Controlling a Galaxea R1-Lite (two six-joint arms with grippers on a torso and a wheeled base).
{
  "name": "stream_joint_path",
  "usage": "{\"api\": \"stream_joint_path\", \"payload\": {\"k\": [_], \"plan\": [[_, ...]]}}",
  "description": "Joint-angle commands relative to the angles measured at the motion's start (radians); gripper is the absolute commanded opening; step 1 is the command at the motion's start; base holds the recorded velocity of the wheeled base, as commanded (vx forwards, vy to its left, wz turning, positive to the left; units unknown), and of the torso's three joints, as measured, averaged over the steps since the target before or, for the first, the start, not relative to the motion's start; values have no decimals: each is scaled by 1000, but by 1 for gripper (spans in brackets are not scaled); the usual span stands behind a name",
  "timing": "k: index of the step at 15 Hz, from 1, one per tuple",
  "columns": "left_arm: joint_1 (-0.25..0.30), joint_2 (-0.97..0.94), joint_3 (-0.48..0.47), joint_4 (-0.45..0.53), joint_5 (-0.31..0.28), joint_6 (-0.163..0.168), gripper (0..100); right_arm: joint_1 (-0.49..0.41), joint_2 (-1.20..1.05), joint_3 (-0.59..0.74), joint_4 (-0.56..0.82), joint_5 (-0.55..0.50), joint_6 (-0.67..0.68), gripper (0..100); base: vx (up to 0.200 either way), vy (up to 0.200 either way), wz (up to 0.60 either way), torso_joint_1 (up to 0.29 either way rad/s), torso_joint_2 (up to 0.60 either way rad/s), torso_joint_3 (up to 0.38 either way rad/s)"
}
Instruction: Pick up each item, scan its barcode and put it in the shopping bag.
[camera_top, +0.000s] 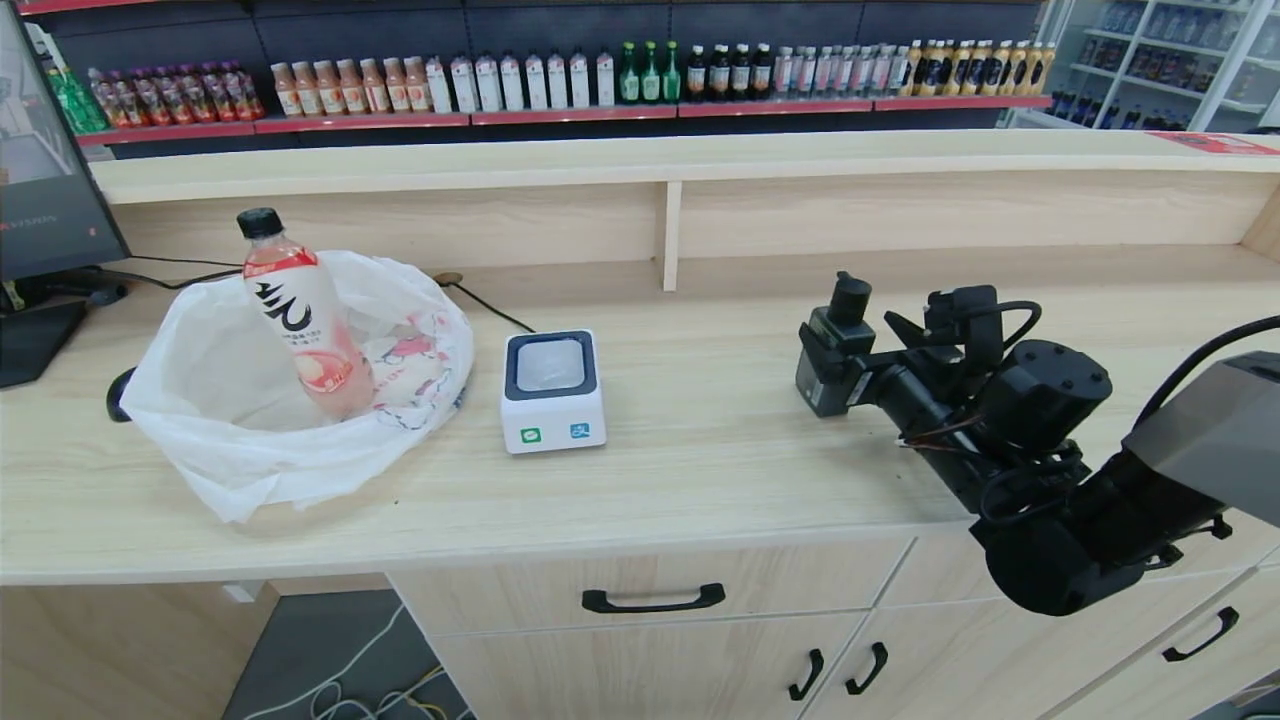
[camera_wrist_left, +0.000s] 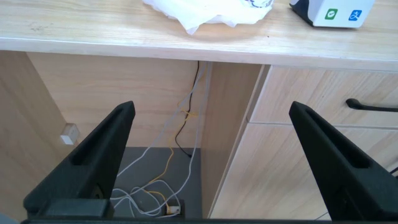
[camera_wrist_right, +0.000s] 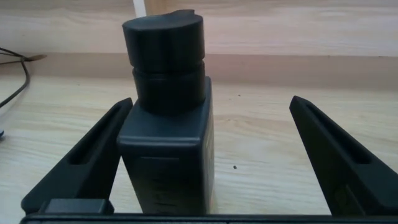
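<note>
Pale wooden shop counter (camera_top: 700, 470) across the foreground, with a raised ledge behind it and red-edged shelves of bottled drinks (camera_top: 560, 80) along twelve o'clock. Far out at nine o'clock, dark monitor (camera_top: 45, 170) on its stand. Below the counter's front edge on that side, left gripper (camera_wrist_left: 212, 109), fingers spread wide with nothing between them, facing an open cabinet bay with loose cables (camera_wrist_left: 155, 186) on its floor.

Next along, at nine o'clock from the scanner, white plastic shopping bag (camera_top: 250, 440), mouth open, crumpled on the counter. Inside it, pink drink bottle (camera_top: 305, 330) with a black cap, leaning, cap toward eleven o'clock.

Just beside the bag at its three o'clock, small white scanner (camera_top: 553, 395) with a dark-framed glass top, lying flat, thin black cable (camera_top: 490, 305) trailing off toward eleven o'clock.

Well apart at the scanner's three o'clock, dark squat bottle (camera_top: 835, 350) with a round black cap, upright on the counter. Around it, right gripper (camera_wrist_right: 211, 106), fingers parted far wider than the bottle. Bottle close against one finger, possibly touching, hard to tell from so near, with a clear gap to the other.

Under the counter, at six o'clock, drawer fronts with black handles (camera_top: 653, 605).
</note>
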Motion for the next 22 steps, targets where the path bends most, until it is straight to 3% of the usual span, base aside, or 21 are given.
{"api": "stream_joint_path", "payload": {"k": [1,18,19,22], "plan": [[0,0,0,0,1,0,100,1,27,-25,-1,0,0,100,0,0,0,0,0,0],[0,0,0,0,1,0,100,4,64,-44,-1,-37,9,100,0,0,0,0,0,0],[0,0,0,0,1,0,100,4,64,-51,-1,-37,20,0,0,0,0,0,0,0],[0,0,0,0,1,0,100,4,62,-50,-1,-37,21,0,0,0,0,0,0,0]]}}
